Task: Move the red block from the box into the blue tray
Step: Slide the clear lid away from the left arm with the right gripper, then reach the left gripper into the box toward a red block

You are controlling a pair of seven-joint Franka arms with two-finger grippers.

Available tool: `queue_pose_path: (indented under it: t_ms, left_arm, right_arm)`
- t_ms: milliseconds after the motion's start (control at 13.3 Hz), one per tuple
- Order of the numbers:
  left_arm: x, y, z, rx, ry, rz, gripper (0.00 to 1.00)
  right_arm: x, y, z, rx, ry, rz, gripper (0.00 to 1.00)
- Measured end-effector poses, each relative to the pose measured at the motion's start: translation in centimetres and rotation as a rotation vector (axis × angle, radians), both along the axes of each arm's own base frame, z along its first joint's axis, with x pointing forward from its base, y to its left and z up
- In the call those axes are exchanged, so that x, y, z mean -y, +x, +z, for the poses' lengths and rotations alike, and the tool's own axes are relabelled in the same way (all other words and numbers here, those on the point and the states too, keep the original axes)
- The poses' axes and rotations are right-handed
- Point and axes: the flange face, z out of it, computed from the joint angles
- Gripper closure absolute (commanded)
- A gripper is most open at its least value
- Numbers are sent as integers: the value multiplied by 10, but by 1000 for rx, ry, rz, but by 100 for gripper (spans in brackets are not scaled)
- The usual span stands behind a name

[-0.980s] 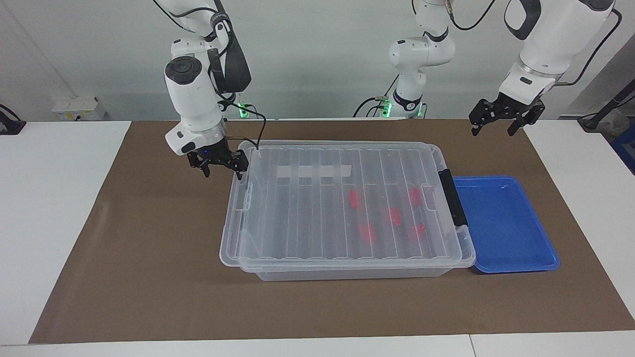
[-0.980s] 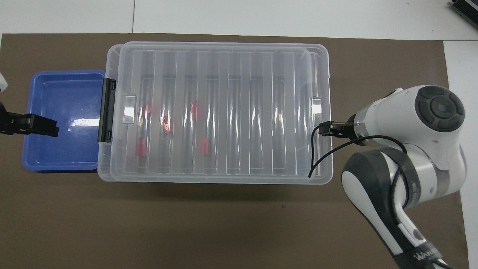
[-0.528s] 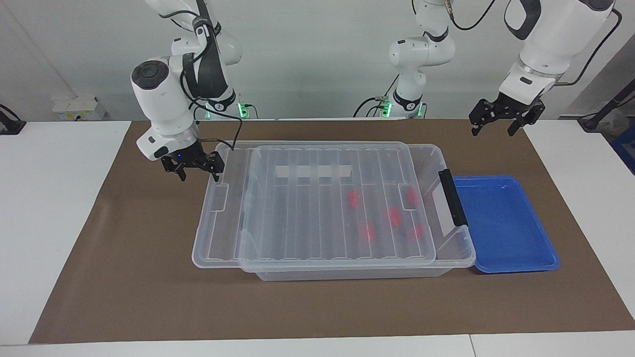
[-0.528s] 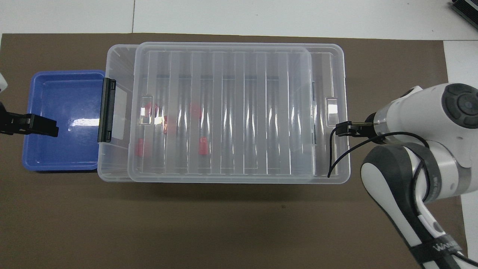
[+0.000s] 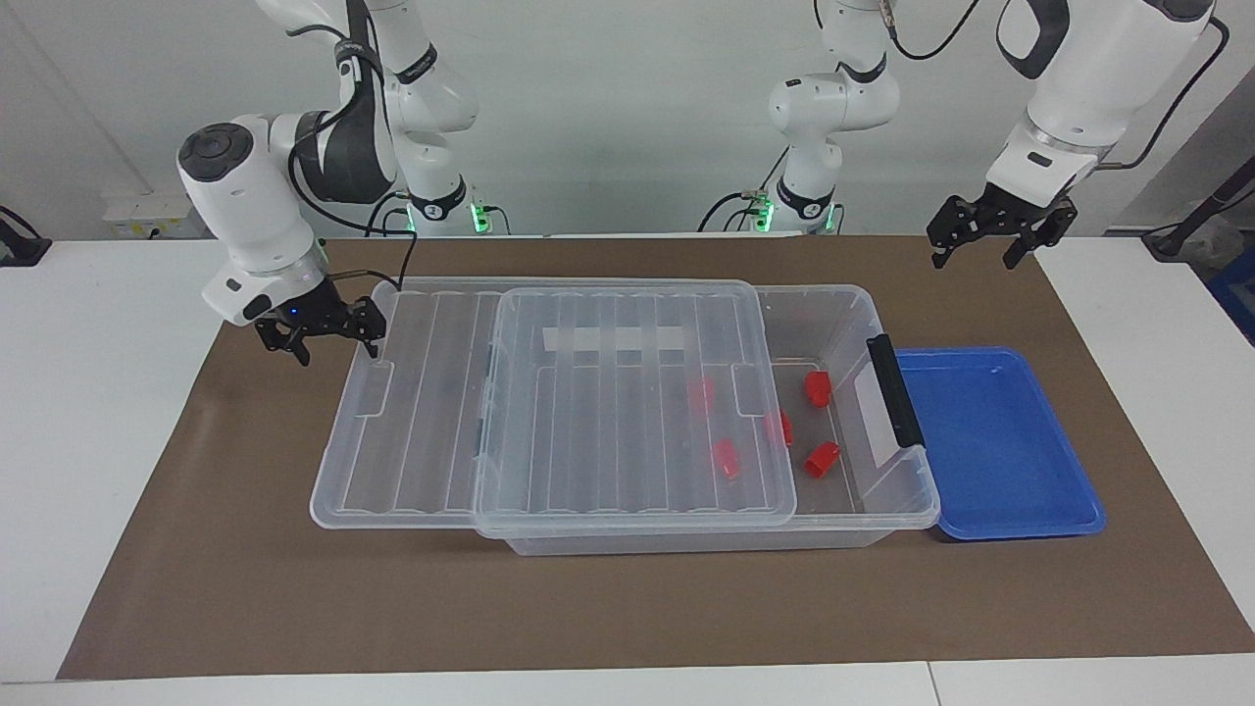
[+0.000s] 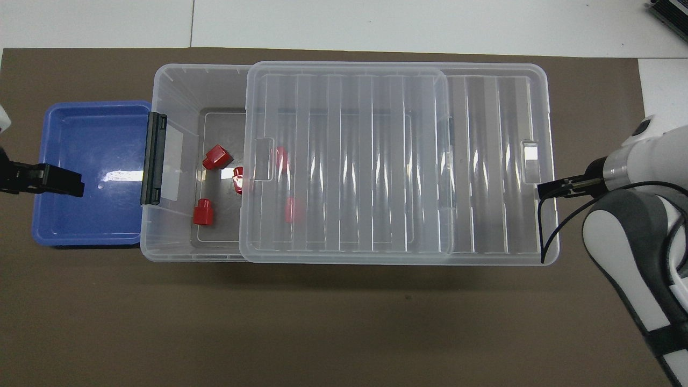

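The clear box [image 5: 851, 316] [image 6: 177, 86] lies on the mat, and its ribbed lid [image 5: 588, 412] [image 6: 376, 161] is slid partway off toward the right arm's end. My right gripper [image 5: 333, 348] [image 6: 561, 186] is open at that lid's end rim. Two red blocks [image 5: 817, 387] [image 6: 216, 157] lie uncovered in the box's open end, one red block [image 6: 238, 180] is half covered, and others show through the lid. The blue tray [image 5: 990, 441] [image 6: 91, 161] is bare and touches the box's black-handled end. My left gripper [image 5: 974, 257] [image 6: 40, 179] waits open in the air by the tray.
A brown mat [image 5: 627, 608] covers the middle of the white table. The black clip handle [image 5: 894, 392] [image 6: 153, 158] stands up at the box's end next to the tray. The pulled lid overhangs the mat at the right arm's end.
My right gripper has moved toward the right arm's end of the table, dragging the lid with it. The box's end by the tray is now uncovered. The left arm has not moved.
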Motion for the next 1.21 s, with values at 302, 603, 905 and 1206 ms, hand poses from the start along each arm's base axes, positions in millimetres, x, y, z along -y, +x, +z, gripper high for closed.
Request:
queue_pose_path:
  t_ms: [302, 603, 905, 1206]
  left_arm:
    - [4, 0, 0, 0, 0, -7, 0]
    - [8, -2, -1, -11, 2, 18, 0]
    - [17, -1, -2, 3, 4, 214, 0]
    - [87, 4, -22, 69, -19, 272, 0]
  right_arm:
    - [30, -2, 0, 1, -3, 35, 0]
    - [39, -3, 0, 1, -4, 36, 0]
    - [43, -4, 0, 2, -4, 28, 0]
    - [42, -1, 8, 18, -6, 19, 0]
